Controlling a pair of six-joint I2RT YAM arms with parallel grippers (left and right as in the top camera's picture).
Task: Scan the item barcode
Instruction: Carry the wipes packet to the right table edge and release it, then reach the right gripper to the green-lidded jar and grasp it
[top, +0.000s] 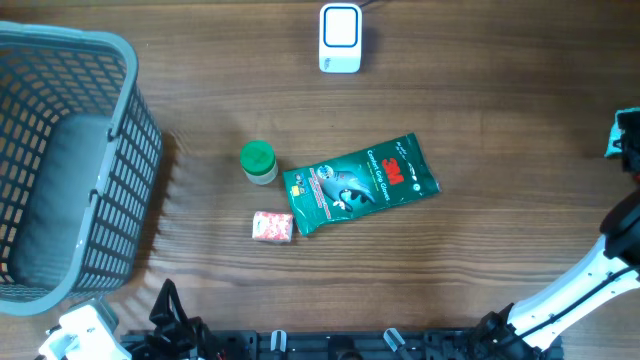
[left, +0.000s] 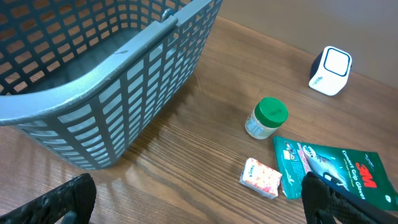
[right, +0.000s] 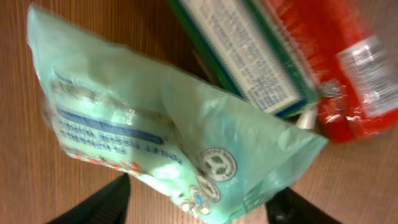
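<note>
Right gripper (right: 198, 210): jaws seen apart, nothing clamped. A pale green bag (right: 155, 124) lies on the table between and beyond them at frame centre, beside a box (right: 249, 56) and a red pack (right: 348, 68) at upper right. The view is blurred, so contact with the left-hand finger cannot be ruled out. Left gripper (left: 199, 202): spread wide, empty. The scanner (top: 340, 38) is found at top centre of the overhead and is absent from the right wrist view. Glove pack (top: 360, 182), jar (top: 258, 162) and pink packet (top: 272, 227) lie mid-frame. Risks judged: the slack bag could be snagged and dragged on lift-off. Crumpled film could leave a barcode unreadable. No barcode face is identified, so a wrong side may be presented.
</note>
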